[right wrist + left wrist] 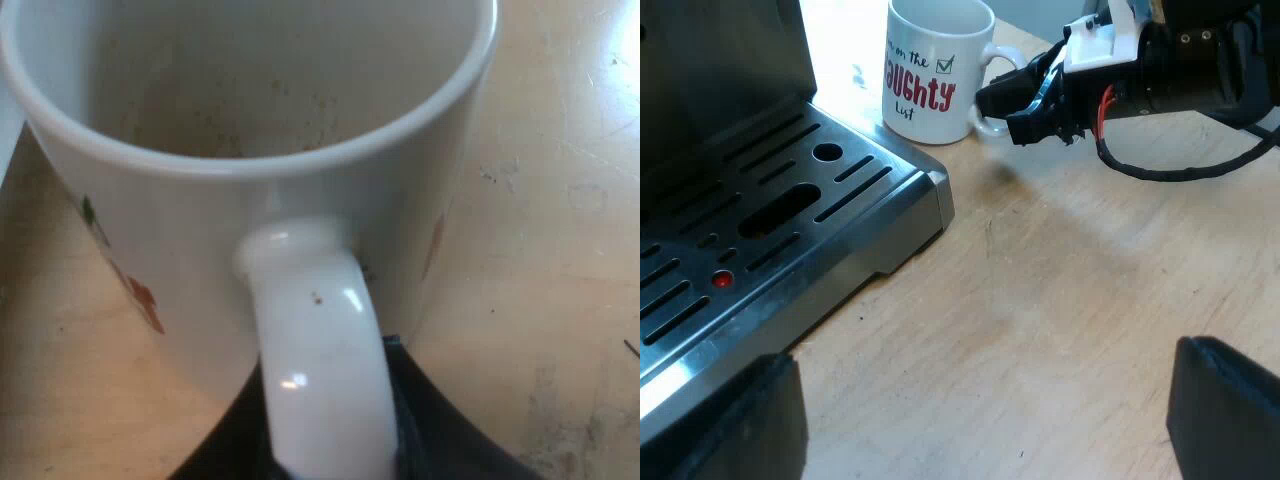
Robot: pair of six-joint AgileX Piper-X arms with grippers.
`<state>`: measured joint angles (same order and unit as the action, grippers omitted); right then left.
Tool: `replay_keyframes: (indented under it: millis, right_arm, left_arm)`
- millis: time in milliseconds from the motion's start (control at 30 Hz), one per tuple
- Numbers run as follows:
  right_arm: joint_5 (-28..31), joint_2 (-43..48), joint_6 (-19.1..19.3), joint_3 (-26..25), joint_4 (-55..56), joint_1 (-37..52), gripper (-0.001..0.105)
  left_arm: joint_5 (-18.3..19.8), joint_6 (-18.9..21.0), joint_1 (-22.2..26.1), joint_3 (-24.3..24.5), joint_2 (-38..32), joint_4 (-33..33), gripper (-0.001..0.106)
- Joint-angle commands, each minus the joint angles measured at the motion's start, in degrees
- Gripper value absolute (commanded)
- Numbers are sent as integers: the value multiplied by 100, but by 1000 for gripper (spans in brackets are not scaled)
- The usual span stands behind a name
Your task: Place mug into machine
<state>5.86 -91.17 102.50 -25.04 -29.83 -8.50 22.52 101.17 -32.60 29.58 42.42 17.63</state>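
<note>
A white mug (pixel 930 80) with red "naughty list" lettering stands upright on the wooden table, just off the corner of the espresso machine's drip tray (pixel 870 215). My right gripper (pixel 998 103) reaches in at the mug's handle. Up close, the mug (pixel 250 110) is empty apart from brown specks inside. Its handle (pixel 320 340) sits between my right gripper (pixel 325 410)'s black fingers, which press against both sides of it. My left gripper (pixel 980 420) hangs open over bare table beside the tray, its fingers (pixel 1225 410) wide apart.
The steel drip tray has slotted grating and a small red dot (pixel 722 280). The machine's dark body (pixel 720 70) rises behind it. Light wooden table (pixel 1090 280) spreads out from the tray's edge.
</note>
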Motion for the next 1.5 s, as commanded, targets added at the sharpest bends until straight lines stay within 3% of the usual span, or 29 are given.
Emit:
replay_keyframes:
  millis: [33,433,633,800,967,1100,1400,1500]
  right_arm:
    - [-56,234,71,-45,-22,19,0]
    - [-56,2056,369,-45,2071,19,0]
    - [-56,3360,420,-45,3174,19,0]
    - [-261,4614,526,-45,4197,19,0]
    - [-768,5464,708,-45,4746,19,0]
    - [-1102,6094,708,-45,5281,19,0]
    - [-1813,6426,930,-45,5792,-6,0]
    - [-1814,6425,1053,-45,5756,-282,0]
  left_arm:
    - [0,20,-25,29,-19,-89,81]
    - [-3,60,-25,29,-73,-89,81]
    - [-3,298,-25,29,-647,10,81]
    - [-481,297,-25,29,-1450,688,81]
    - [-578,297,-25,29,-2141,1030,81]
    - [-953,309,-25,29,-2652,1473,81]
    - [-1868,554,-25,29,-3210,2394,81]
    - [-1961,576,-25,-31,-3208,2457,81]
